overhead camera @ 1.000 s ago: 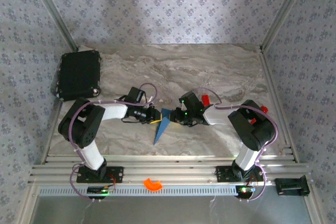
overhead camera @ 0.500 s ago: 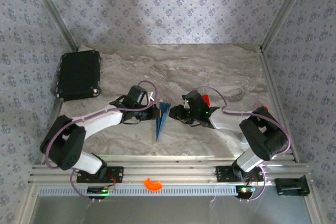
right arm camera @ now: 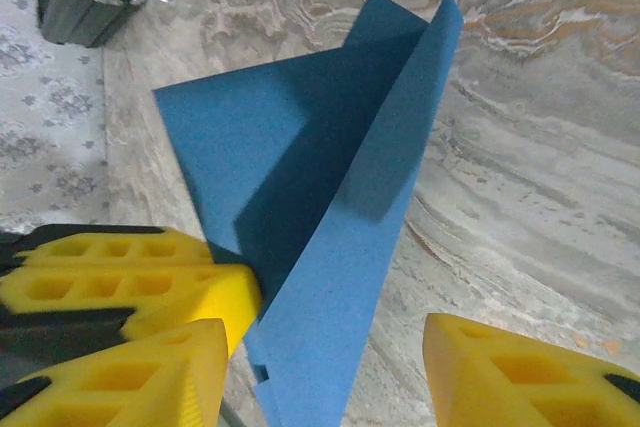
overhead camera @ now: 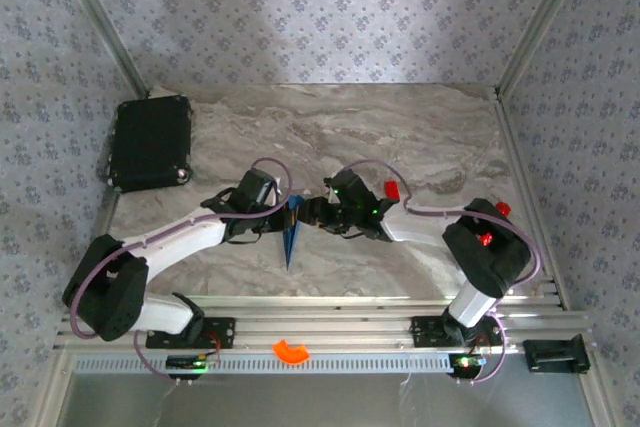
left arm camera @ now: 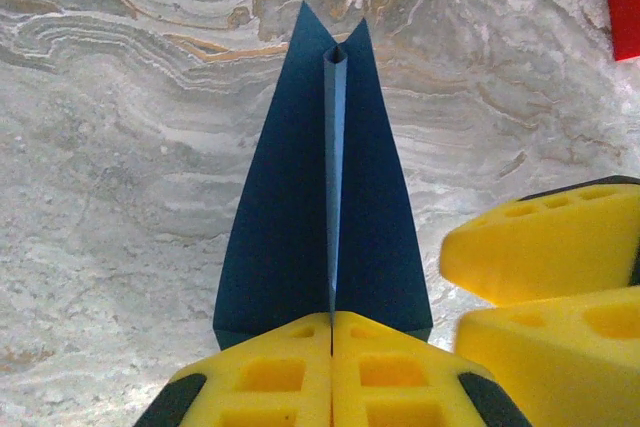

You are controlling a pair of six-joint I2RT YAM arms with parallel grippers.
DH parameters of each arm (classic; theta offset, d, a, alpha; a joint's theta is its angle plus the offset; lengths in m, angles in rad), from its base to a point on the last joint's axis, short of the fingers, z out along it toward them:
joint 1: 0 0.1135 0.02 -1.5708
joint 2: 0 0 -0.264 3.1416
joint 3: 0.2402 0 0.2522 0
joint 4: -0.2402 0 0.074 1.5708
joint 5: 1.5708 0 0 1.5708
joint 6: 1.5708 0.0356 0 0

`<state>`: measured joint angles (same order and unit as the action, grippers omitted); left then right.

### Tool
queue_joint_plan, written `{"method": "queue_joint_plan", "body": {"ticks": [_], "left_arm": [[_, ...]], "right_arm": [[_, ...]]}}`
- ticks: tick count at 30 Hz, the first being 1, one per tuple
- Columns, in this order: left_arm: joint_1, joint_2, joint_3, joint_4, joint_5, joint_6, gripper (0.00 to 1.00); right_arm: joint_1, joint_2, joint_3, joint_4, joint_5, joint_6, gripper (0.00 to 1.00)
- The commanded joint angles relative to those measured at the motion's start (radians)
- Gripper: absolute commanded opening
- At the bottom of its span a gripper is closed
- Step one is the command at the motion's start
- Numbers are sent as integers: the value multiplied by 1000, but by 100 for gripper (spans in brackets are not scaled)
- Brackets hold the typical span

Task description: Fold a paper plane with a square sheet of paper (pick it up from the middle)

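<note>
The left claw (left arm camera: 332,365) is pressed together, pinching the wide end of the paper plane (left arm camera: 290,197) over the counter (left arm camera: 110,147), while the right claw (right arm camera: 330,372) stands spread astride it.

The paper plane (left arm camera: 330,197) is dark blue, left pincer (left arm camera: 332,321) yellow, table (overhead camera: 420,127) grey-veined marble, case (overhead camera: 150,142) black.

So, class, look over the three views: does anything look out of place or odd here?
Only the orange curved piece: it lies on the slotted rail at the near edge, off the marble table. The paper plane, pinched in the left gripper, looks neatly creased.
</note>
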<state>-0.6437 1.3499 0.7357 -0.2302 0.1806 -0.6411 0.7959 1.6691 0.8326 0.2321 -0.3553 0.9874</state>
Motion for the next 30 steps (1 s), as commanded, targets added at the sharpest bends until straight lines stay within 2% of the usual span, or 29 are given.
{"method": "queue_joint_plan", "body": {"ticks": [1, 11, 16, 19, 22, 25, 27, 30], "left_arm": [[-10, -21, -7, -23, -21, -7, 7], [-13, -17, -15, -56, -60, -16, 7], [-13, 3, -14, -52, -51, -15, 7], [-13, 16, -11, -49, -35, -10, 8], [-18, 28, -7, -47, -21, -4, 10], [-20, 32, -6, -53, -13, -6, 13], [-21, 23, -8, -63, -13, -11, 22], [-23, -6, -17, -75, -12, -19, 28]], "right_arm": [[18, 42, 45, -16, -1, 19, 55], [17, 77, 86, -197, 31, -43, 48], [8, 72, 70, -178, 18, -34, 35], [5, 80, 61, -127, -9, -12, 24], [5, 96, 59, -83, -26, 11, 18], [5, 104, 53, -54, -28, 31, 14], [4, 104, 47, -35, -24, 44, 12], [3, 103, 41, -23, -16, 55, 11]]}}
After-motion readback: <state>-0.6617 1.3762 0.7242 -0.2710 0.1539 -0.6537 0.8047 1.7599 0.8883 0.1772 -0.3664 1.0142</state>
